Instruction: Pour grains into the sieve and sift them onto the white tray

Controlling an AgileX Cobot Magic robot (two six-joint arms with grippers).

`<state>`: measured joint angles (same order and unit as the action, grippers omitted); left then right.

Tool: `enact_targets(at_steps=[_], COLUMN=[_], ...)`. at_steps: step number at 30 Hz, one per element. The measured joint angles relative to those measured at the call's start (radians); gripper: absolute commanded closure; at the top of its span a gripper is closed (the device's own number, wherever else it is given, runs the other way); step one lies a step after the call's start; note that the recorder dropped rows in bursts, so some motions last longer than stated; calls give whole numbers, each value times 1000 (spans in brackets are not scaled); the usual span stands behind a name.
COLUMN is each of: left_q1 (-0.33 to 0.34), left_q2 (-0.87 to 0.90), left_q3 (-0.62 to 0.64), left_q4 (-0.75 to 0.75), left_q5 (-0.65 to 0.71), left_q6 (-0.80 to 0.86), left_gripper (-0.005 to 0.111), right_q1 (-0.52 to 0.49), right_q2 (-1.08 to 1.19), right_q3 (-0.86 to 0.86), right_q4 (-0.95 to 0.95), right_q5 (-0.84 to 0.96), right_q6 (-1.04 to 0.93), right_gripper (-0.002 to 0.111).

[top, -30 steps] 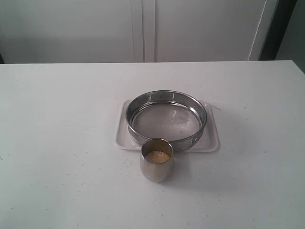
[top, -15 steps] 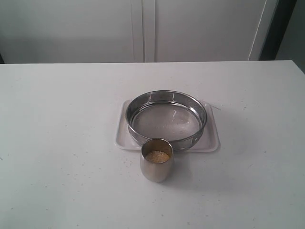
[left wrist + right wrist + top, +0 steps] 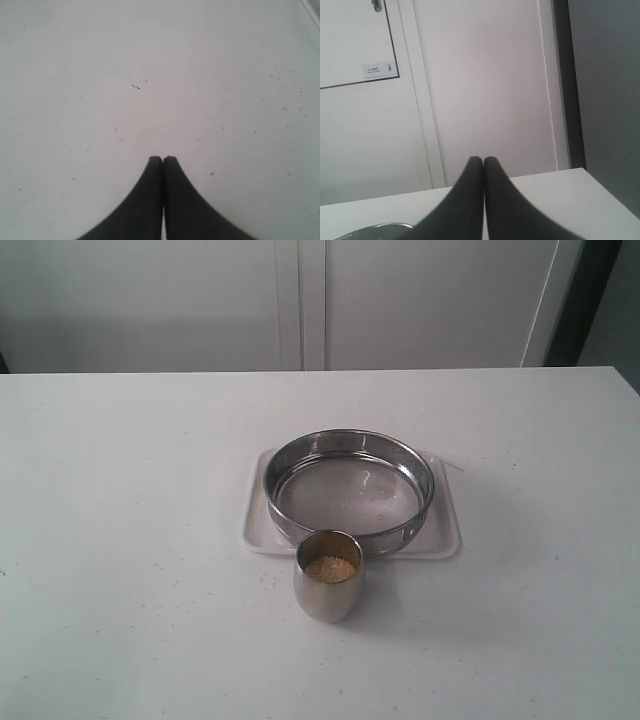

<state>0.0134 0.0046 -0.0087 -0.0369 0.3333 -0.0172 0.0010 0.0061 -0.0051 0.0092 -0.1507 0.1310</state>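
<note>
- Left tool (image 3: pixel 163 159): tips pressed together, empty, over bare counter (image 3: pixel 150 75). Right tool (image 3: pixel 483 159): same, facing cupboard doors (image 3: pixel 485 75).
- Grains (image 3: pixel 330 568) sit in steel cup (image 3: pixel 328 598), just beside sieve (image 3: pixel 300 455) resting on white tray (image 3: pixel 447 538).
- Risk: closed tips nudging the cup could topple it, spilling grains.
- Exterior view shows neither tool; their distance to cup cannot be told.
</note>
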Motion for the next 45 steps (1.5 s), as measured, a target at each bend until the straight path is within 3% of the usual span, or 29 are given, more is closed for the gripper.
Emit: enact_targets(at_steps=[8,19,34,40,45], left_q1=[0,0,0,0,0], left_q2=[0,0,0,0,0], left_q3=[0,0,0,0,0], left_q4=[0,0,0,0,0], left_q5=[0,0,0,0,0], left_q6=[0,0,0,0,0], left_gripper=[107,107,107,107,107], right_q1=[0,0,0,0,0], right_q2=[0,40,405,553,673], right_q3=[0,-180,-394,-390,-322], right_q4=[0,-17,-25,-28,-31], right_q5=[0,133,138,127,12], right_q6=[-22,-71,-74,-90,-98], right_gripper=[108,108,108,108,108])
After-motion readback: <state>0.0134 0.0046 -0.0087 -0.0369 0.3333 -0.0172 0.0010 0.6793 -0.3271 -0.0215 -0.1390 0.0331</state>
